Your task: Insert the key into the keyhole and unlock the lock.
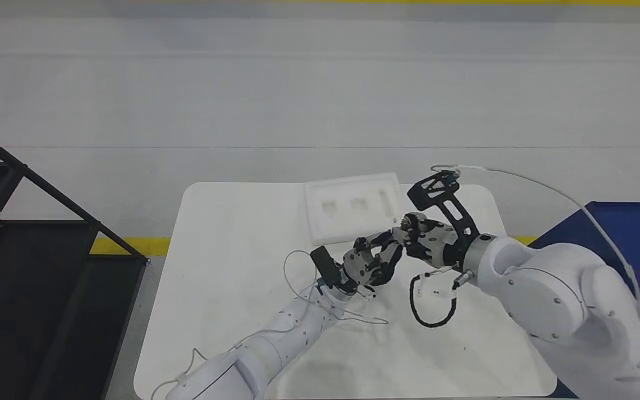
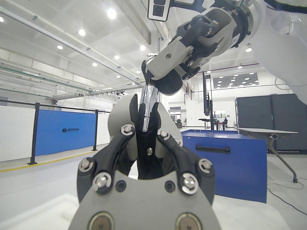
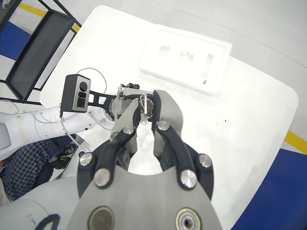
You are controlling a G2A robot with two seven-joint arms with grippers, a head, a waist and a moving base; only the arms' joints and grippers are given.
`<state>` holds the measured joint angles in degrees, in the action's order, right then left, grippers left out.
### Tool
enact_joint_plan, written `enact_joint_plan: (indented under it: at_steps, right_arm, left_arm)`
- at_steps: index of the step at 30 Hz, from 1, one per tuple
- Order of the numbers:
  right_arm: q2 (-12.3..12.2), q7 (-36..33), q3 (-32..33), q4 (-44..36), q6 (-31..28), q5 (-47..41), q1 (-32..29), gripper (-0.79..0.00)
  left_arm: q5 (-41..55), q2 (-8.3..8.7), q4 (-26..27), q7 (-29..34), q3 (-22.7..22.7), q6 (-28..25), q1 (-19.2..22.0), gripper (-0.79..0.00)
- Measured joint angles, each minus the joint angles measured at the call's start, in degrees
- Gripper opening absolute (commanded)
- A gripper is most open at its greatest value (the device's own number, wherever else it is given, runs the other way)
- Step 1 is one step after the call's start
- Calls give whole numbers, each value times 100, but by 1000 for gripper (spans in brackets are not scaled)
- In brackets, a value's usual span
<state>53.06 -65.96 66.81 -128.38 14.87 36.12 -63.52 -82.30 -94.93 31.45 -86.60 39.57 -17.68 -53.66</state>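
Note:
My left gripper (image 2: 146, 111) is shut on the lock (image 2: 149, 106), a shiny metal cylinder that stands up between its black pads. Right above it, my right gripper (image 2: 156, 82) is opening around the key (image 3: 145, 108), whose thin blade meets the lock's upper end. In the right wrist view the key's metal head and ring sit loose between the parted pads (image 3: 157, 101), with the left gripper just behind. In the top view both grippers (image 1: 372, 262) meet above the middle of the white table (image 1: 220, 280).
A white foam tray (image 1: 352, 203) with several recesses lies at the table's far edge. A black metal rack (image 1: 50, 270) stands off the table's left side. Thin cables lie on the table beside the arms. A blue cabinet (image 2: 227, 154) stands beyond the table.

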Motion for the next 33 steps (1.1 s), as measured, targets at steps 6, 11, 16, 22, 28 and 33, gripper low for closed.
enact_joint_plan:
  at_steps: [6,11,16,22,28,33]
  right_arm:
    - [5,79,96,85,-388,-145,85,0]
    - [-29,89,321,334,-1553,-443,271,0]
    - [-85,-13,659,641,-2713,-946,403,0]
    - [-175,-193,967,921,-4232,-1543,397,0]
    - [-295,-402,1035,1003,-4935,-1709,420,0]
    - [-436,-256,861,1065,-5063,-1759,478,0]
  left_arm:
    - [-12,25,12,94,42,-94,14,-785]
    - [-48,121,87,351,139,-351,120,-785]
    - [-70,307,414,850,237,-851,178,-785]
    - [-206,612,922,1403,420,-1405,149,-785]
    - [-376,1000,1685,2094,646,-2096,-9,-785]
    - [-432,1272,2247,2494,842,-2495,-192,-785]
